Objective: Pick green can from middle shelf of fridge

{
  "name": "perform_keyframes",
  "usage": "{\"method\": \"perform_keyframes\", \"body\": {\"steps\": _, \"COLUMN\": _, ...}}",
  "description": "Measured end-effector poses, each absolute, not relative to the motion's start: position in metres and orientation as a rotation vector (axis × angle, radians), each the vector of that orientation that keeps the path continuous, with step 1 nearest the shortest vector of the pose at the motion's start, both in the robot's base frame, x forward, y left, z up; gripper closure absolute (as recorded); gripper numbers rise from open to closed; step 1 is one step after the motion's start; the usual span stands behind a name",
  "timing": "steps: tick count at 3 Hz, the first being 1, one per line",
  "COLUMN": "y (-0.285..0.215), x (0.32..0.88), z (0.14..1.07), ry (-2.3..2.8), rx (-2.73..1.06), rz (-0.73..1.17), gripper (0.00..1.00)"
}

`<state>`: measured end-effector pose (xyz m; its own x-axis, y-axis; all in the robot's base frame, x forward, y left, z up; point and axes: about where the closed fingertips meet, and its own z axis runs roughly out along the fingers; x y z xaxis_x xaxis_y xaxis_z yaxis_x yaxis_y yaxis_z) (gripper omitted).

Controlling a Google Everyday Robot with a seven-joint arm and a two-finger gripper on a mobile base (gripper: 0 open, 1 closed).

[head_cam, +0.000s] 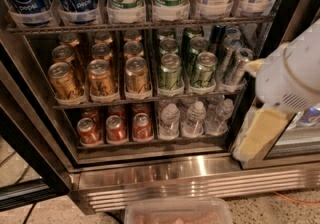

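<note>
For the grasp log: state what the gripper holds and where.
Nothing visible: the gripper is right of the middle shelf, apart from the green cans.

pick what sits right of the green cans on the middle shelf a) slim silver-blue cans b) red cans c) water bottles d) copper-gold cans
a, slim silver-blue cans stand right of the green cans on the middle shelf; the gripper hangs by the right edge of the fridge.
</note>
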<state>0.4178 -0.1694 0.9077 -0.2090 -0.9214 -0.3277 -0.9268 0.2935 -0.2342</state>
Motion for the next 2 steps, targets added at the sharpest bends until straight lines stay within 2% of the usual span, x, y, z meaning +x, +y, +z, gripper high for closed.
{"method": "perform_keyframes", "body": {"steps": 2, "y": -0.116, "x": 0.413, "z": 0.840, "ry": 2.059, "rx": -1.583, "rz": 0.109, "gripper": 0.00}}
